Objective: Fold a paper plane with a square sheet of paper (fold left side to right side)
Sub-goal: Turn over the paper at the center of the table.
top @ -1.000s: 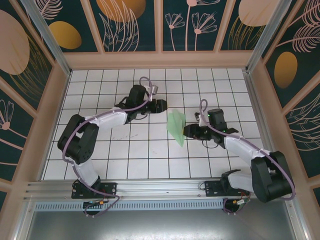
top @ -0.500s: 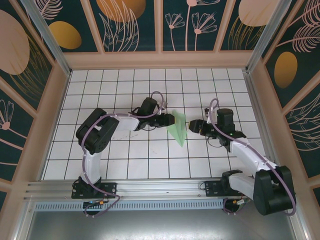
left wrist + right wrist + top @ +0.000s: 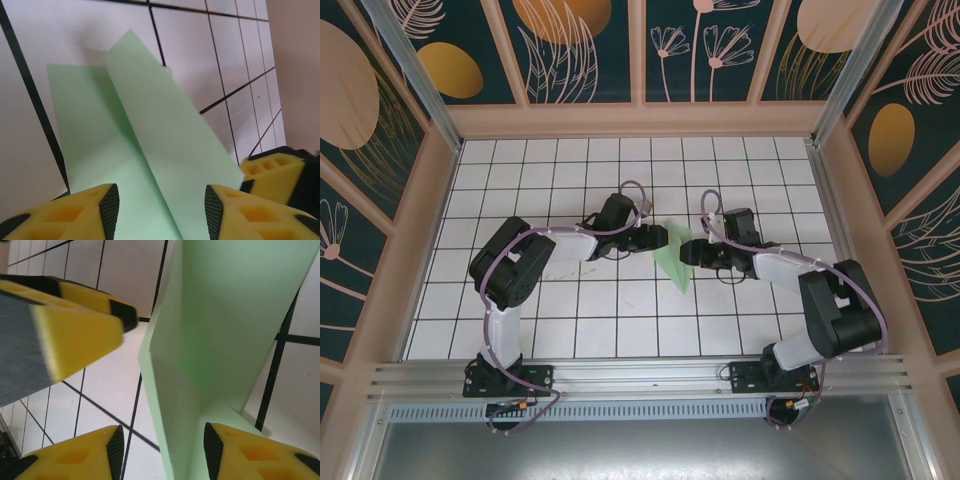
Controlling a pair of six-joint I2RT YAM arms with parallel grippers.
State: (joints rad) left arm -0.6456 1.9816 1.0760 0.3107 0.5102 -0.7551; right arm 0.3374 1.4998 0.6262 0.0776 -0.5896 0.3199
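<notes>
The square sheet of paper (image 3: pixel 674 262) is pale green and folded into a narrow, pointed paper plane shape. It lies mid-table with its point toward the near edge. In the left wrist view one flap of the paper (image 3: pixel 165 125) stands up along a centre crease. My left gripper (image 3: pixel 658 238) is at its left edge, jaws open, and the paper runs between the fingers (image 3: pixel 109 210) unclamped. My right gripper (image 3: pixel 688 250) is at the right edge, also open. In the right wrist view the raised fold of the paper (image 3: pixel 220 325) sits between its pads (image 3: pixel 214 450).
The floor is white tile (image 3: pixel 570 300) with black grid lines, walled by wooden panels (image 3: pixel 640 118). The two grippers face each other a finger's width apart across the paper. The right gripper's finger (image 3: pixel 272 172) shows in the left wrist view, and the left gripper's finger (image 3: pixel 75 335) in the right wrist view.
The left gripper has come down at the paper's left edge. The right arm swung its gripper in leftward and now reaches the paper's right edge. The paper stays put.
</notes>
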